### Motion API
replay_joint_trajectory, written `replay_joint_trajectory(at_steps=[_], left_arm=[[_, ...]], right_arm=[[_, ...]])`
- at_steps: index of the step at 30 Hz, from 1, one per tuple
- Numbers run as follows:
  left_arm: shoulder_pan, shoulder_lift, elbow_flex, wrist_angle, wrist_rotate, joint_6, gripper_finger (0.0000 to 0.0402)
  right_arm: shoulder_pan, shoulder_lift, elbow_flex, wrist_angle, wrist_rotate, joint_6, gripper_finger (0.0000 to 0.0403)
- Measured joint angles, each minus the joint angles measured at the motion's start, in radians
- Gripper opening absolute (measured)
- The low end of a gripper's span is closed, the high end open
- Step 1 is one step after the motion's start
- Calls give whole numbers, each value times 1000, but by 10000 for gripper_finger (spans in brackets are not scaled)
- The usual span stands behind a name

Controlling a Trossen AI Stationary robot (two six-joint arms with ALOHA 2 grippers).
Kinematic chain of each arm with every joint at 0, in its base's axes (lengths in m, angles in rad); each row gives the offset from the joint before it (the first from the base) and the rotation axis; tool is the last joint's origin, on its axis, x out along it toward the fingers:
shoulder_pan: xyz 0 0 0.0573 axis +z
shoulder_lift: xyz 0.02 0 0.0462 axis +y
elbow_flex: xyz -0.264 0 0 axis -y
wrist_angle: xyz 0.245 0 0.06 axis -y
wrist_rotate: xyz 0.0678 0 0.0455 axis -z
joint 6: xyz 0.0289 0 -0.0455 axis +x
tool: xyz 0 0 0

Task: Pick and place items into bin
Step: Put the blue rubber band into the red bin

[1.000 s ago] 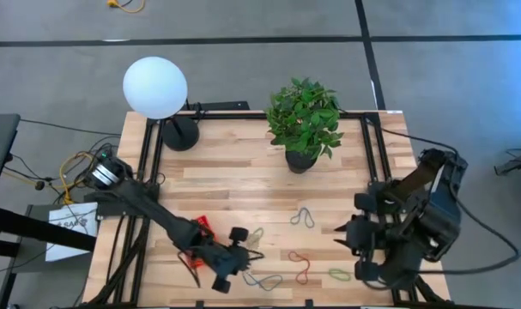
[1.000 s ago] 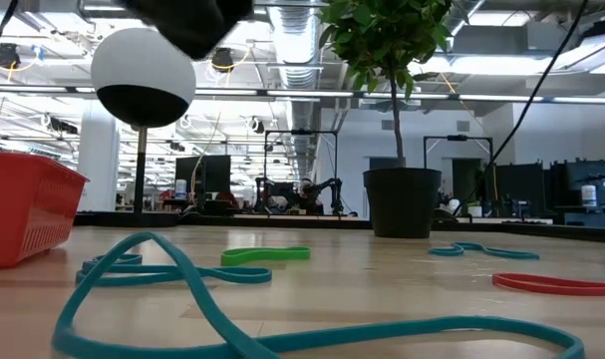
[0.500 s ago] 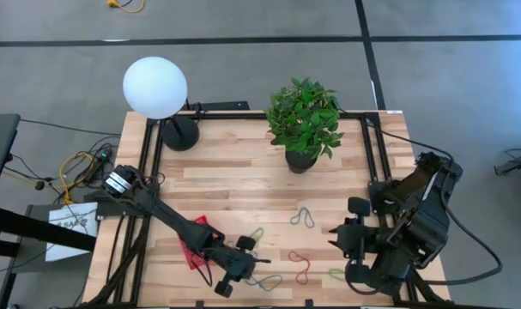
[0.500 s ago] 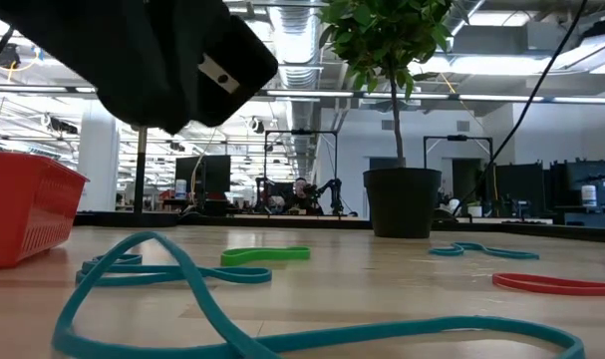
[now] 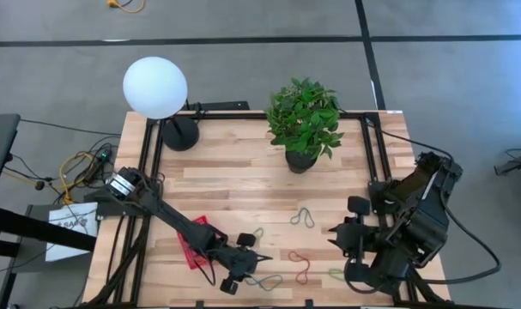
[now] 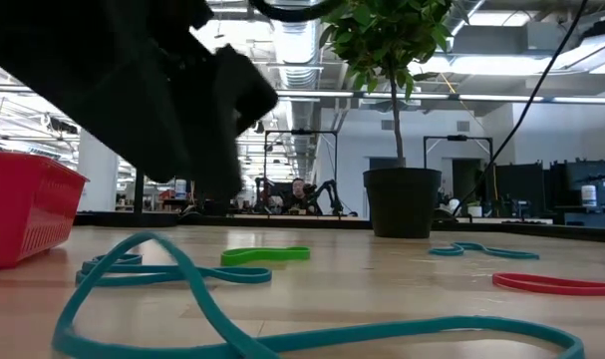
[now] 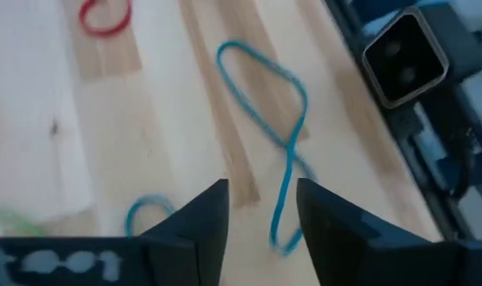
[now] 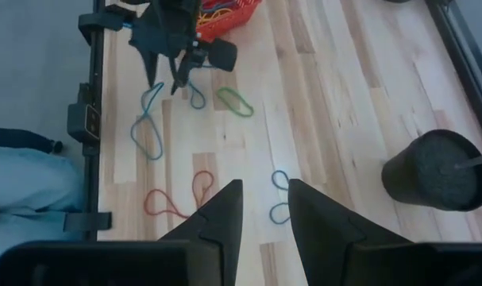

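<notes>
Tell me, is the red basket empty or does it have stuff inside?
Not empty. In the right wrist view the red basket holds a tangle of rubber bands, mostly orange and yellow. How many cannot be told.

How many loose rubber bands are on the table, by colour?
Blue bands: 3
Green bands: 2
Red bands: 1
Total: 6
The ones in the red basket are not counted, as they are too tangled to tell apart.

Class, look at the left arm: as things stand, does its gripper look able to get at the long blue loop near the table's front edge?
Probably yes. The left gripper is open just above the blue loop, with only bare table around it and nothing in between.
</notes>
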Motion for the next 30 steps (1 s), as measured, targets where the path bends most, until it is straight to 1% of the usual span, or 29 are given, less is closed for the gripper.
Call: replay_joint_trajectory(at_steps=[6,9,13,16,19,22,25,26,28,30], left_arm=[[-1,37,1,19,29,-11,161],[1,49,0,24,60,-14,162],[2,49,0,6,69,-28,155],[4,49,0,-19,87,-29,137],[12,49,0,-23,104,-29,108],[22,49,0,-36,105,-29,70],[29,47,0,-39,108,-23,20],[29,44,0,-46,110,-20,11],[28,29,4,-68,109,-18,7],[27,6,31,-161,94,-7,7]], right_arm=[[0,0,0,2,0,-19,98],[0,0,0,1,0,-19,98],[0,0,0,3,0,-19,98],[0,0,0,5,1,-19,98],[0,0,0,6,1,-19,98],[0,0,0,7,1,-19,98],[0,0,0,7,2,-19,98],[0,0,0,7,2,-19,98],[0,0,0,7,3,-19,98],[0,0,0,7,3,-18,98]])
